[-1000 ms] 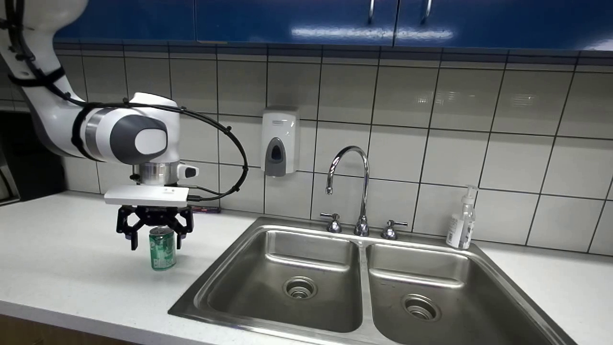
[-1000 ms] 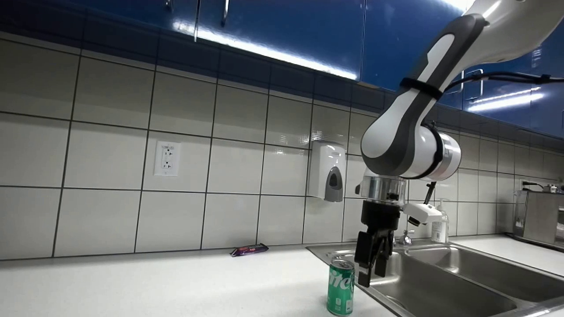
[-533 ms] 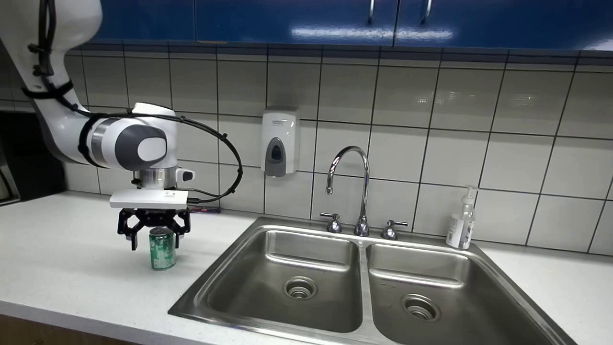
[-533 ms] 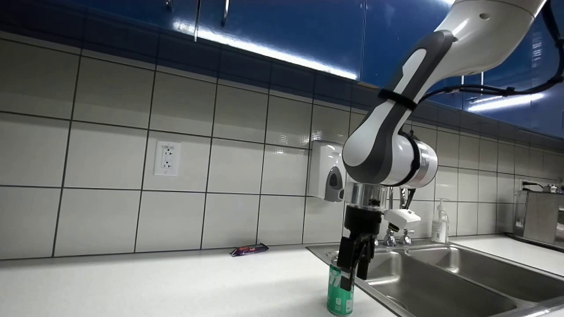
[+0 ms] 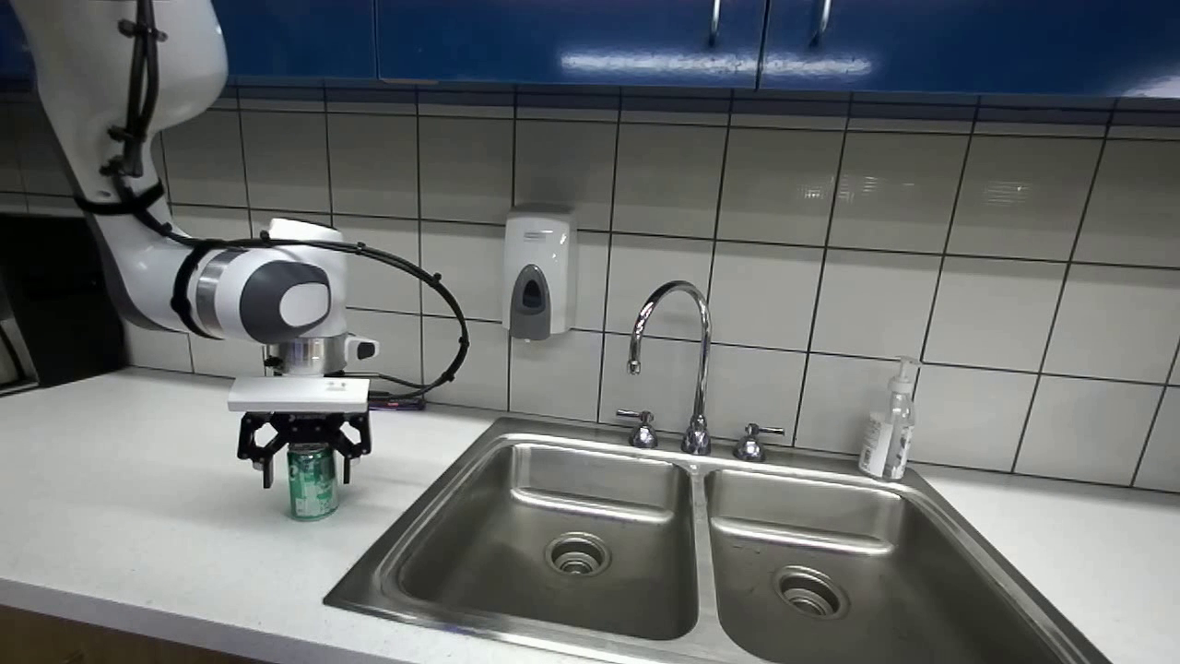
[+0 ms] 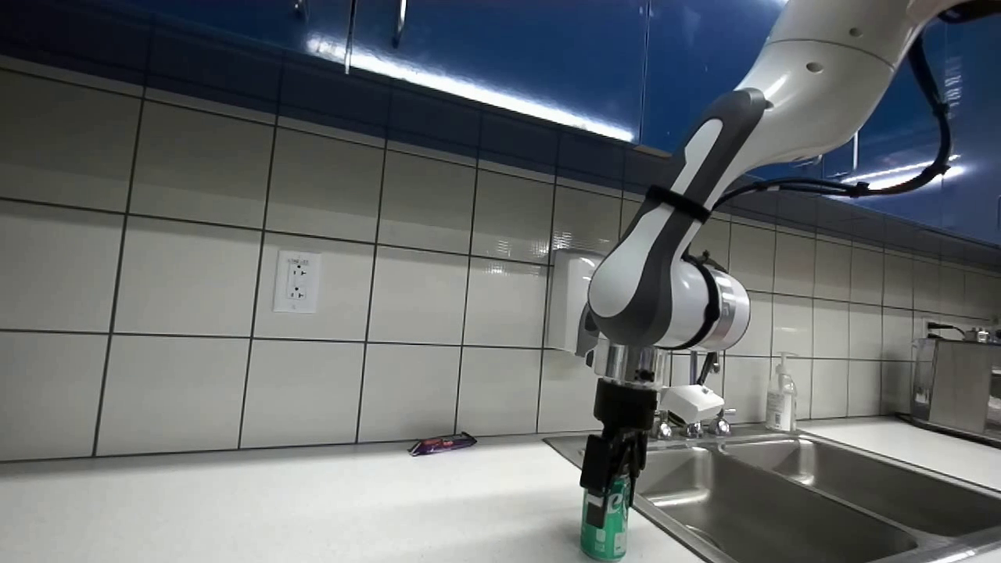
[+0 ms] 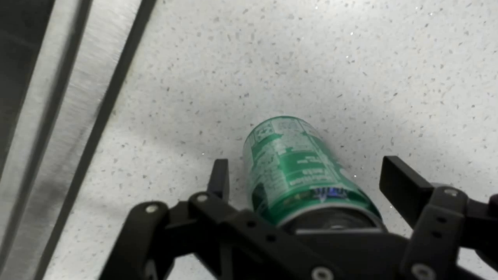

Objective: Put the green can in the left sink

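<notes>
The green can [image 5: 313, 489] stands upright on the white counter, left of the double sink in an exterior view. It also shows in an exterior view [image 6: 616, 525] and in the wrist view [image 7: 303, 163]. My gripper [image 5: 307, 475] is open and points down over the can, with one finger on each side of its upper part. In the wrist view [image 7: 305, 175] gaps show between the can and both fingers. The can's top is partly hidden by the gripper. The left sink [image 5: 636, 590] is a bare steel basin with a round drain; it also shows in an exterior view [image 6: 766, 500].
The sink's raised steel edge [image 7: 78, 85] runs close beside the can. The twin basin [image 5: 867, 516], tall faucet [image 5: 705, 369] and clear soap bottle [image 5: 890, 433] stand farther right. A wall dispenser [image 5: 540, 277] hangs behind. A purple wrapper [image 6: 443, 444] lies by the wall.
My gripper has moved down and across until its open fingers straddle the can; in an exterior view it moved left and lower. The can has not moved.
</notes>
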You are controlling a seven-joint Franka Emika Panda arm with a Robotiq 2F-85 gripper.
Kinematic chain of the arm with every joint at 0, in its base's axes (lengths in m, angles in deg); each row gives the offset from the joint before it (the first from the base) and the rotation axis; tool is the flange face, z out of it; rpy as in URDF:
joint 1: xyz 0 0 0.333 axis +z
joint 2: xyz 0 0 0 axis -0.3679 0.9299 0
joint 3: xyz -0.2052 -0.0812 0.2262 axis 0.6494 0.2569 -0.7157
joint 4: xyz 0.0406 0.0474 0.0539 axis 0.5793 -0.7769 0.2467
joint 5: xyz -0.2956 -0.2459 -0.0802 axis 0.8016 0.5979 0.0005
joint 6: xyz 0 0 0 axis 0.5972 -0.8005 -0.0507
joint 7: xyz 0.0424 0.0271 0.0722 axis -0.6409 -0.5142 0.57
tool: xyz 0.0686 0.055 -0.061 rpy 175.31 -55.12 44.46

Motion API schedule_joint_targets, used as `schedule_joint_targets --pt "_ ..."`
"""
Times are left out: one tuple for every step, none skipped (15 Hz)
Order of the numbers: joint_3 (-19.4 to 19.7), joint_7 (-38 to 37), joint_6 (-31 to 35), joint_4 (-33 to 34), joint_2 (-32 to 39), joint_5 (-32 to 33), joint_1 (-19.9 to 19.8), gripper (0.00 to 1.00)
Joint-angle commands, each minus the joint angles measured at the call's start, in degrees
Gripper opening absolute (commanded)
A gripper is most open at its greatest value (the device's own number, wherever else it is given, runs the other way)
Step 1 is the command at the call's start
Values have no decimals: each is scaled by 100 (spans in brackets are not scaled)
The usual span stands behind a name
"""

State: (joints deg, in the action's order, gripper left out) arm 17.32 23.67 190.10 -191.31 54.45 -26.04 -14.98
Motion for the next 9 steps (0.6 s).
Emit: schedule_joint_targets --pt "-244 45 110 217 257 192 -299 75" --pt "-272 38 111 229 289 228 -329 72" --pt "-293 29 99 248 299 261 -348 66" --pt "-313 24 88 259 291 290 -363 56" --pt "-329 21 74 268 287 314 -381 49" --pt "-338 18 62 272 279 336 -390 45" --pt "-335 -11 59 264 270 382 -386 45" --pt "-341 -22 38 262 259 403 -398 45" --pt "-346 -35 0 270 245 421 -408 45"
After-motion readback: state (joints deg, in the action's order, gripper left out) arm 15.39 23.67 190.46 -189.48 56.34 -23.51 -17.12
